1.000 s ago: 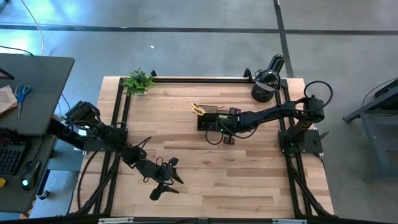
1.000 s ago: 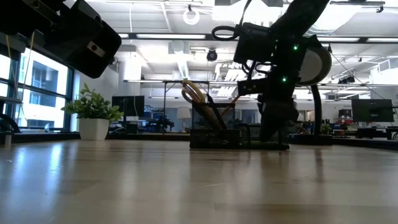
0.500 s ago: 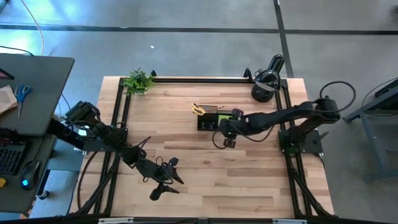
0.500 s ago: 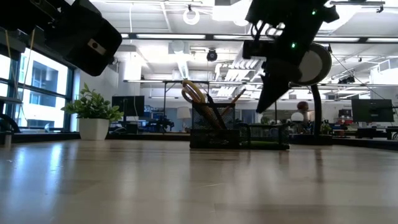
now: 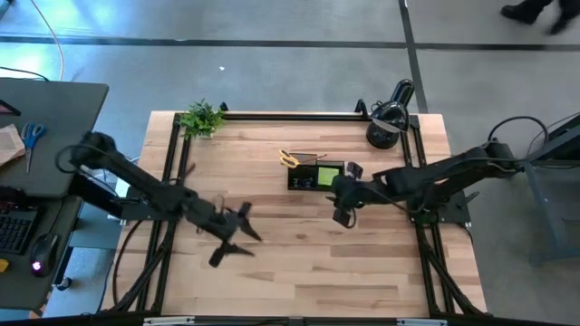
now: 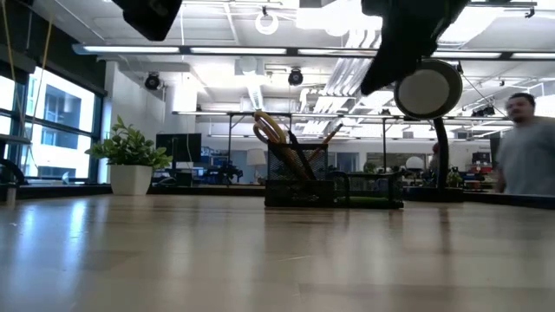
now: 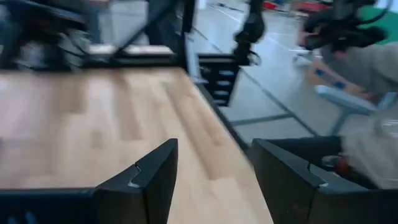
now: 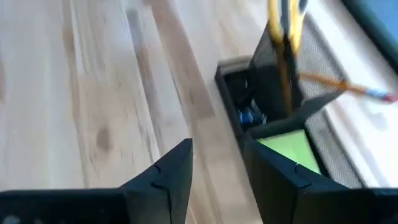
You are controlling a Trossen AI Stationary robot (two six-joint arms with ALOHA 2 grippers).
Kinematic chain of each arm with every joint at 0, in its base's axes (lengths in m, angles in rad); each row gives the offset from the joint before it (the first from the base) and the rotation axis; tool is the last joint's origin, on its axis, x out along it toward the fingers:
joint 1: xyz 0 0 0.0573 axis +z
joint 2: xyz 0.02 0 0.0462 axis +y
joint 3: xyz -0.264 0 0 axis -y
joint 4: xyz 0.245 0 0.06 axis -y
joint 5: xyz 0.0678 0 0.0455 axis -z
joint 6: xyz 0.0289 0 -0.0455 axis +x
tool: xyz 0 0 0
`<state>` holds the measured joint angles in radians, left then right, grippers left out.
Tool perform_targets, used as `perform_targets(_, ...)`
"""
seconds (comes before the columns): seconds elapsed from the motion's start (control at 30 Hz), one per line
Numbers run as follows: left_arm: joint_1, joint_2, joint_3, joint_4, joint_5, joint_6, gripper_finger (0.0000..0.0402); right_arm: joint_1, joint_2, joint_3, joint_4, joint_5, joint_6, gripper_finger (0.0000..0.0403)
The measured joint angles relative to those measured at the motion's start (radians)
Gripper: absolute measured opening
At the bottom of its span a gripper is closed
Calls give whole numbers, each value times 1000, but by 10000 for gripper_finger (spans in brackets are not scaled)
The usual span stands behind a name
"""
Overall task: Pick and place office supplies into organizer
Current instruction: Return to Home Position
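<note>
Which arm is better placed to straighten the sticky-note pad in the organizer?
Right. The right hand, open, hovers just beside the organizer holding the sticky-note pad; the left hand is far across the table.

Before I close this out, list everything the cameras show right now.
light wooden table: one, centre
black mesh desk organizer: one, table's far middle
lime-green sticky-note pad: one, in organizer's low section
yellow-handled scissors: one, upright in tall section
orange pencil: at least one, tall section
small blue item: one, low compartment
black domed desk lamp: one, far right corner
small green plant: one, far left corner
blue-handled scissors: one, grey side desk
person: one, behind table
left gripper: open, above table's near left
right gripper: open, by organizer's near right corner
</note>
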<state>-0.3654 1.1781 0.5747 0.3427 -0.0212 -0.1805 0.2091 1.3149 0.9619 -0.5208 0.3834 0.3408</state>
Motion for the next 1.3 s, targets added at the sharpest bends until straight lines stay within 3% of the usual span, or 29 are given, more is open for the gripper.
perform_targets(0.2,44,-199,-14,-174,-44,90,193,57,-109,-24,15,124,-14,126)
perform_targets(0.43,72,-315,-266,138,-21,90,193,58,-326,-306,303,56,-29,19)
perform_targets(0.5,103,-354,-327,190,0,75,193,57,-411,-411,410,62,-39,8)
perform_targets(0.73,350,-493,-434,261,309,-3,193,0,-713,-729,751,2,-125,32)
perform_targets(0.9,462,-549,-516,257,364,-63,193,-19,-906,-897,806,-7,-139,6)
perform_targets(1.0,471,-588,-567,251,343,-79,191,-19,-1008,-952,760,-1,-114,4)
perform_targets(1.1,448,-630,-564,100,234,-58,169,-13,-1073,-952,652,27,-83,9)
perform_targets(1.2,404,-669,-564,-22,102,-7,126,7,-1111,-952,614,42,-97,5)
perform_targets(1.3,375,-713,-566,-48,132,53,70,28,-1124,-952,605,66,-138,1)
